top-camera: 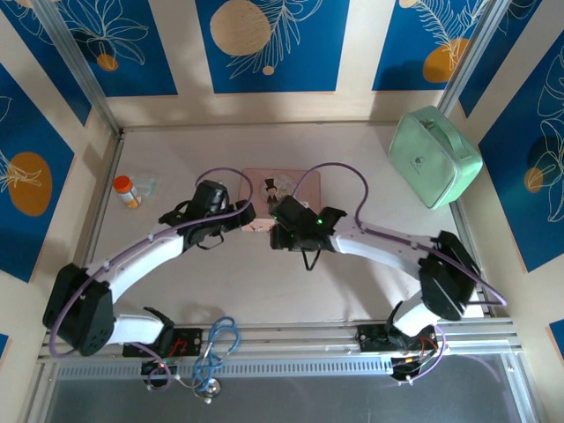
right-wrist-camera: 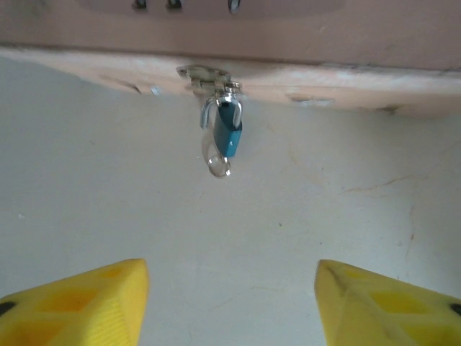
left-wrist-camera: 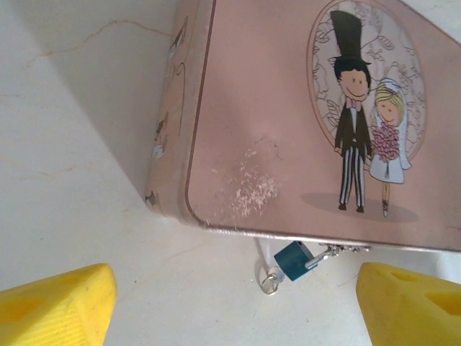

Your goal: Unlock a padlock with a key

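Padlock [left-wrist-camera: 293,260]: small teal body hooked on the hasp [left-wrist-camera: 338,251] at the box's front edge; low centre in the left wrist view, upper centre in the right wrist view [right-wrist-camera: 229,133].
Axis: in the right wrist view its long axis runs top to bottom, with the silver shackle up at the hasp [right-wrist-camera: 205,74] and the body pointing down the frame toward the fingers. In the left wrist view it tilts, with the body lower left of the hasp.
Ring [left-wrist-camera: 270,282]: small and silver, touching the body's free end [right-wrist-camera: 218,167]; whether a key hangs on it cannot be told.
Box [left-wrist-camera: 288,108]: pink, with a bride-and-groom picture on the lid, lying flat mid-table [top-camera: 264,183].
Left gripper [left-wrist-camera: 230,306]: yellow fingers wide apart, holding nothing; the padlock sits between them and above.
Right gripper [right-wrist-camera: 230,306]: fingers wide apart, holding nothing; bare table [right-wrist-camera: 324,216] lies between it and the padlock.
Top view: both arms meet at the box's near edge.
Case [top-camera: 434,157]: mint green, upper right, well apart.
Bottle [top-camera: 127,191]: orange, at left, well apart.
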